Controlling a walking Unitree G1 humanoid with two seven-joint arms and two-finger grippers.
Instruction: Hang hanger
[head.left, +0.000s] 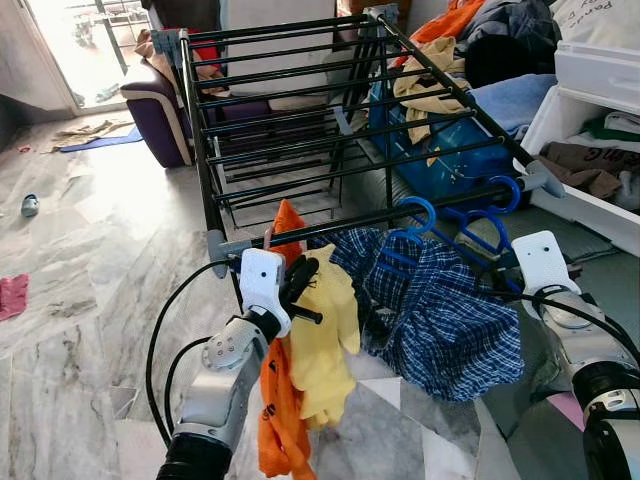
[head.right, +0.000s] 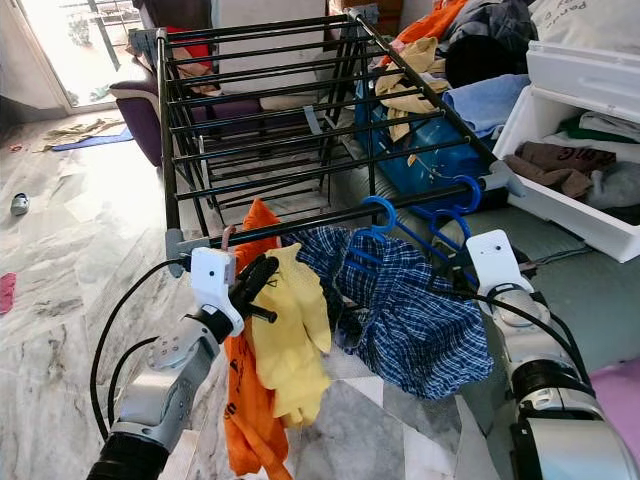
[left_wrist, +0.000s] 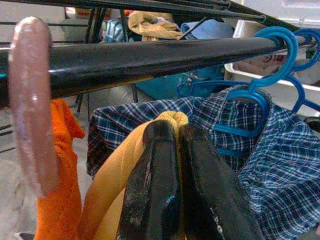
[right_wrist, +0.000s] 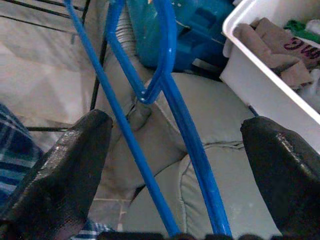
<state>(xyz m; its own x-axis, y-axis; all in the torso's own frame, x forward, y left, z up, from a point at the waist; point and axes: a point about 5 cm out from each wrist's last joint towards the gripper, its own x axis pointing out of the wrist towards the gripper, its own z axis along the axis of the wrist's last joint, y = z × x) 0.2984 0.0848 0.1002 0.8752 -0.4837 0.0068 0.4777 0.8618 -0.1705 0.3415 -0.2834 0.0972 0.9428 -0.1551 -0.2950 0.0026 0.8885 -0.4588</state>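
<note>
While the left gripper (head.left: 308, 285) stays out of the work, its fingers pressed together just below the drying rack's front rail (head.left: 330, 225) beside the yellow garment (head.left: 322, 340), the right gripper (right_wrist: 172, 165) stands spread wide around the bare blue hanger (right_wrist: 150, 90). That hanger hooks the rail right of the plaid shirt (head.left: 440, 310). I judge the hanging done; next, draw the right arm back without snagging.

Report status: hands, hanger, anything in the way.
Left hand shut on yellow garment below the rack's front bar. Right hand open around blue hanger, hooked on the bar. Plaid shirt hangs between.
</note>
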